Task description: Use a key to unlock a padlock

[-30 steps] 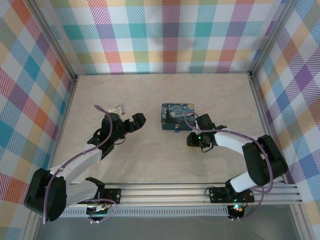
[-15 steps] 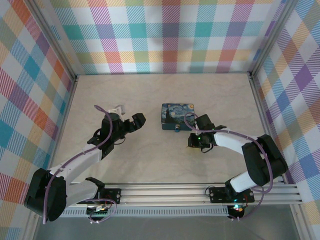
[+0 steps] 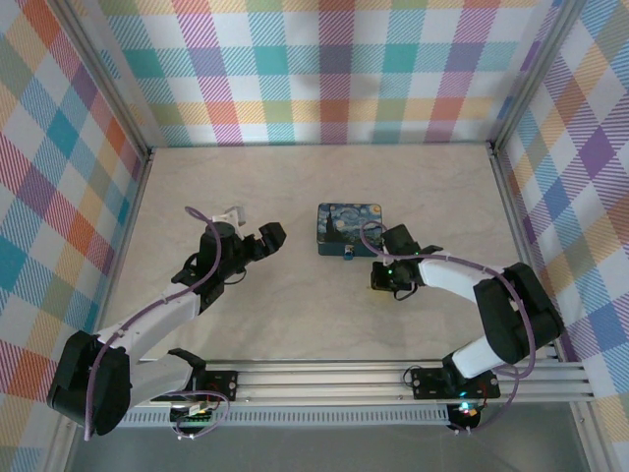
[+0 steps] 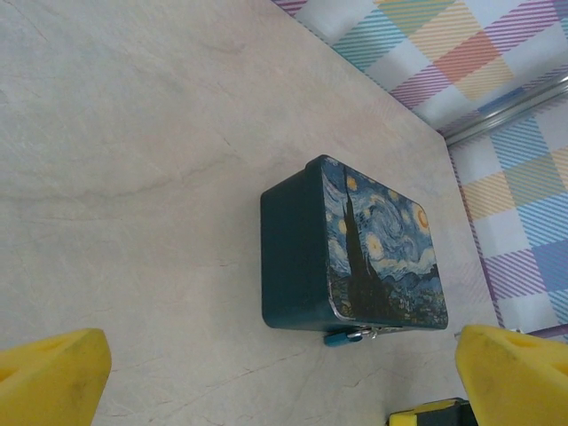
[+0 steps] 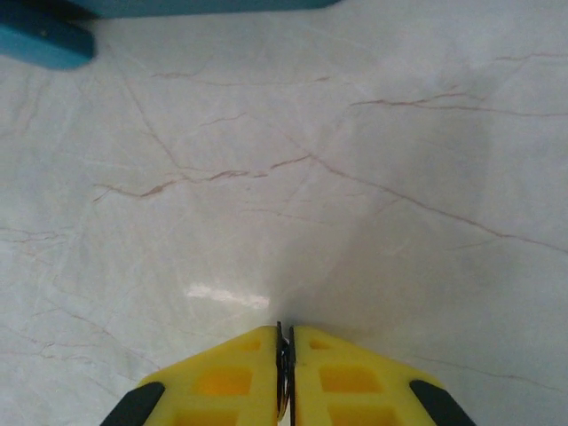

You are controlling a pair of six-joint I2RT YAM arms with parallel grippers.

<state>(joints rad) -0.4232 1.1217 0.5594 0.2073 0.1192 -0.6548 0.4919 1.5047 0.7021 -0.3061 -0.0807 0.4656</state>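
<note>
- Done, by my reading: the right gripper (image 5: 284, 344) is closed, its yellow pads pinched on a thin dark sliver that I take for the key (image 5: 283, 366) (only its edge shows, so how it sits in the pads is unclear).
- That gripper is low over the bare table (image 3: 295, 315), near its middle and a little right, tips aimed toward the padlock (image 5: 43, 44) but apart from it.
- The padlock (image 3: 348, 256) is at the near side of the tin (image 3: 349, 225), the side facing the table's near edge; in the left wrist view its blue body (image 4: 340, 337) hangs from the clasp of the tin (image 4: 355, 248).
- Nothing shows the shackle sprung, so I judge the lock not yet opened; the keyhole is too small to make out.
- The left gripper (image 4: 280, 377) has its jaws spread wide, holding nothing, well left of the tin.
- Left to do: bring the key to the lock, insert, turn, free the shackle; the left arm may need to steady the padlock.
</note>
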